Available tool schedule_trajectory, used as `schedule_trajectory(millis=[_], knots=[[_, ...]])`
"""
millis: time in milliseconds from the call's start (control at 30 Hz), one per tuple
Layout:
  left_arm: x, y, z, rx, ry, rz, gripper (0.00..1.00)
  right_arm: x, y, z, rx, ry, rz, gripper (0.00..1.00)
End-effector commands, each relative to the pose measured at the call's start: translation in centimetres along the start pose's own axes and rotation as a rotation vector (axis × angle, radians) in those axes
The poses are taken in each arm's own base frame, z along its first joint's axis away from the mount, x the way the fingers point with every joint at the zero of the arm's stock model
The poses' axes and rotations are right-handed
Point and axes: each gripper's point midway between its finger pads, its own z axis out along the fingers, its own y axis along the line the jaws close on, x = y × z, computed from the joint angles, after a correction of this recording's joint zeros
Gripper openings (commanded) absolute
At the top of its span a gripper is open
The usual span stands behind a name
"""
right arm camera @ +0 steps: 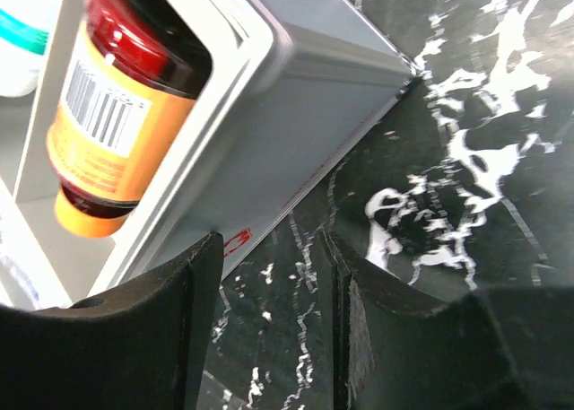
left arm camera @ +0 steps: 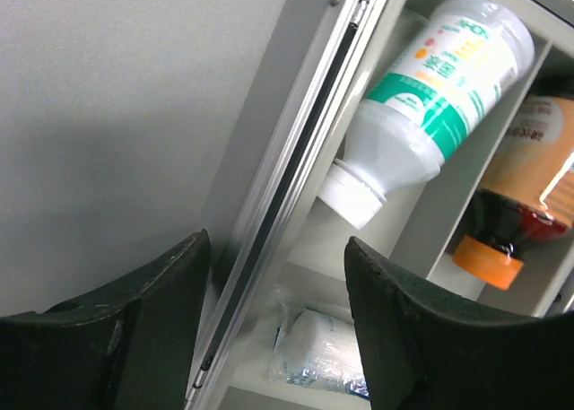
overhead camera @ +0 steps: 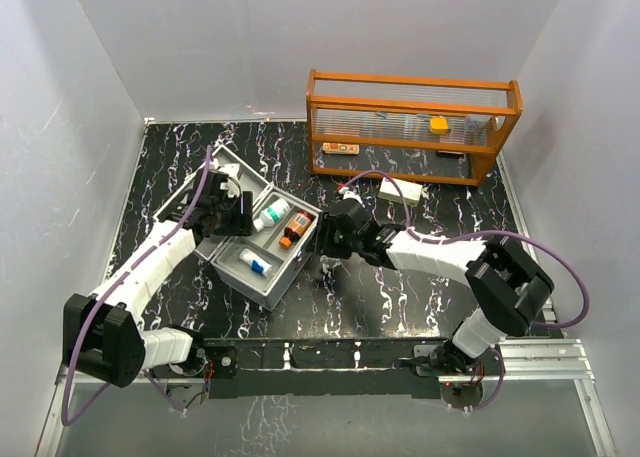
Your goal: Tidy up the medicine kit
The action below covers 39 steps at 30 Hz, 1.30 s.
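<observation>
Top external view has the medicine kit (overhead camera: 288,275) lid-up at centre-left of the black marbled worktop (overhead camera: 400,297), a white bottle (overhead camera: 271,215) and orange-labelled bottle (overhead camera: 296,227) inside, the left hand (overhead camera: 238,211) parted astride its hinge edge, the right hand (overhead camera: 325,239) parted, gripping nothing, beside its right wall.

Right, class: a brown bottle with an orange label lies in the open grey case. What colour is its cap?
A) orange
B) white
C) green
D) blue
A: the left wrist view shows the brown bottle ending in an orange cap. It lies in the medicine kit beside the white bottle.
</observation>
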Motion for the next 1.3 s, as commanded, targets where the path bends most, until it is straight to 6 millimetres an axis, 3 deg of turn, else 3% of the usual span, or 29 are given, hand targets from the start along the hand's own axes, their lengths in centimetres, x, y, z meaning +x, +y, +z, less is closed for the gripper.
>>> schedule_trajectory(millis=[0,200,500,667,867,1100,1267], knots=[[0.8,-5.0,-0.2,0.248,0.061,-0.053,0.57,-5.7,0.9,-0.4,0.002,-0.174,-0.012,0.44],[0.4,-8.6,-0.7,0.455,0.084,-0.063,0.57,-7.9,-2.4,-1.8,0.066,-0.222,0.010,0.45],[-1.9,-10.2,-0.8,0.517,0.064,-0.052,0.58,-9.4,-5.6,-4.3,0.161,-0.264,0.044,0.45],[-3.5,-8.2,-1.9,0.377,0.051,-0.015,0.63,-9.8,-7.1,-6.3,0.203,-0.302,0.085,0.45],[-4.8,-5.5,-4.8,0.218,0.017,0.045,0.69,-9.8,-7.6,-8.5,0.216,-0.335,0.098,0.46],[-11.7,-2.3,-10.3,0.004,-0.248,-0.048,0.81,-9.4,-7.9,-10.1,0.210,-0.356,0.119,0.47],[-13.5,1.8,-10.4,-0.146,-0.306,-0.154,0.91,-9.3,-7.7,-10.5,0.200,-0.353,0.124,0.47]])
